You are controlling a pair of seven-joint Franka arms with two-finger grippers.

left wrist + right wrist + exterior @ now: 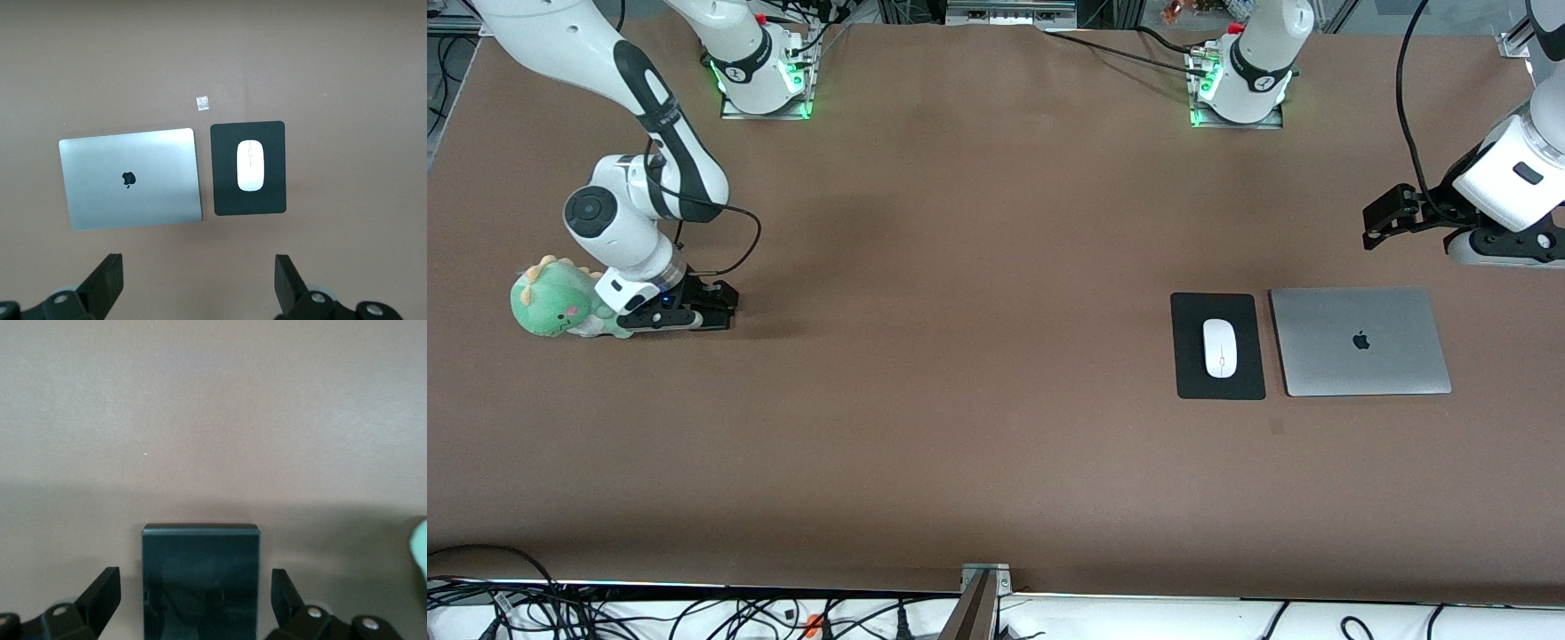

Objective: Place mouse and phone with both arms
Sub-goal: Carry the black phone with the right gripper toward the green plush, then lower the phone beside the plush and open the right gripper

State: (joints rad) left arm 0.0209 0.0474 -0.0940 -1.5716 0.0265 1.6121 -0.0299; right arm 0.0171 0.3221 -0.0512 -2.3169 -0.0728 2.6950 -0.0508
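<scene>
The white mouse (1220, 348) lies on a flat black mouse pad (1192, 378) toward the left arm's end of the table; it also shows in the left wrist view (251, 165). The black phone (200, 577) lies flat on the table between the open fingers of my right gripper (193, 583), with a gap on each side. In the front view my right gripper (713, 313) is low at the table, beside a green plush toy; the phone is hidden there. My left gripper (1375, 222) is open and empty, up above the table near the laptop; the left wrist view (198, 270) shows bare table between its fingers.
A closed silver laptop (1360, 340) lies beside the mouse pad, also in the left wrist view (130, 177). The green plush toy (551, 298) sits against the right arm's wrist. A small pale scrap (203, 102) lies near the pad. Brown table mat (960, 373) in the middle.
</scene>
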